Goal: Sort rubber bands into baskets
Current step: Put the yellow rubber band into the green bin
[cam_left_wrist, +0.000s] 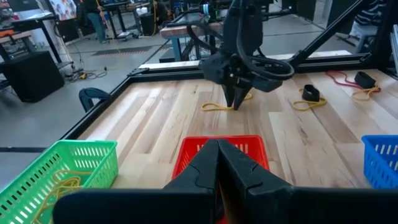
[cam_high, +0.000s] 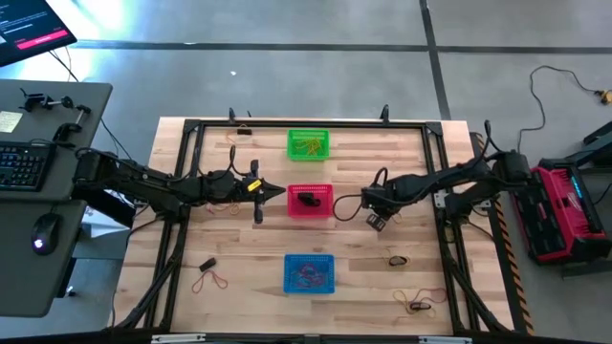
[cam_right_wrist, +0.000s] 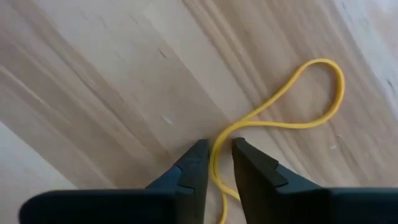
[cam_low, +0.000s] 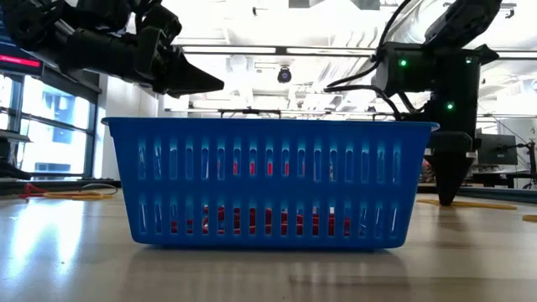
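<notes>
Dark fingertips [cam_right_wrist: 198,157] of the right gripper [cam_right_wrist: 216,152] are seen pressed down on the wooden table [cam_right_wrist: 93,74], slightly parted, with one strand of a yellow rubber band [cam_right_wrist: 292,106] lying in the narrow gap between them; whether the strand is actually clamped cannot be told. In the high view this gripper [cam_high: 382,208] is located just right of the red basket [cam_high: 310,201], which holds a dark band [cam_high: 308,200]. The left gripper [cam_high: 277,192] is positioned at the left edge of the red basket, raised above it, with its fingers [cam_left_wrist: 205,163] pressed together on nothing visible. Three baskets are set in a line down the middle of the table: the green basket [cam_high: 308,143] at the far side, containing yellow bands [cam_high: 308,145]; the red basket in the centre; the blue basket [cam_high: 310,272] at the near side, containing red bands [cam_high: 308,275]. Further loose bands are found on the near right of the table [cam_high: 398,259] [cam_high: 418,305] and on the near left [cam_high: 212,280], beside a small black object [cam_high: 207,264]. To the left of the table a grey desk [cam_high: 38,191] with a keyboard [cam_high: 24,164] and mouse [cam_high: 42,232] is seen.
</notes>
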Motion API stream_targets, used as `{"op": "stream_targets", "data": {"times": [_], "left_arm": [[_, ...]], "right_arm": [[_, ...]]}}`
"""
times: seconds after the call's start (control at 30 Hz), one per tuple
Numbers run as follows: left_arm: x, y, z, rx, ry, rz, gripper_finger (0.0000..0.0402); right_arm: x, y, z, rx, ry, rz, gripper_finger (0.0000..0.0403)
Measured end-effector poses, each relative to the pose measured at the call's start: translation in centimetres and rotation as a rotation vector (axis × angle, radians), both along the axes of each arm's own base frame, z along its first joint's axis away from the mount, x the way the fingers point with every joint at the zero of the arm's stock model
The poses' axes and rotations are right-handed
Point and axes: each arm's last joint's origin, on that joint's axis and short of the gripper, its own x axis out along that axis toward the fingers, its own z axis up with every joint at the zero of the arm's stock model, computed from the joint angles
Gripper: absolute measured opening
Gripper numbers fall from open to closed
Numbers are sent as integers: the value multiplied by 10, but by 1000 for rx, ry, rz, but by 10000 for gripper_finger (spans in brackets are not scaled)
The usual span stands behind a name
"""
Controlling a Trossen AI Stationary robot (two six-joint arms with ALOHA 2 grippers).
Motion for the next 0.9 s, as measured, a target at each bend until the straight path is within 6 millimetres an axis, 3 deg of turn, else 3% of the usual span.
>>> {"op": "stream_targets", "data": {"times": [0.2, 0.4, 0.67, 0.9], "left_arm": [[0, 0, 0, 0, 1, 0, 0], [0, 0, 0, 0, 2, 0, 0], [0, 0, 0, 1, 0, 0, 0], [0, 0, 0, 1, -1, 0, 0]], "right_arm": [[1, -4, -1, 6, 1, 51, 10], [6, -4, 3, -45, -25, 72, 2], [23, -1, 33, -175, -153, 141, 0], [44, -12, 55, -353, -297, 190, 0]]}}
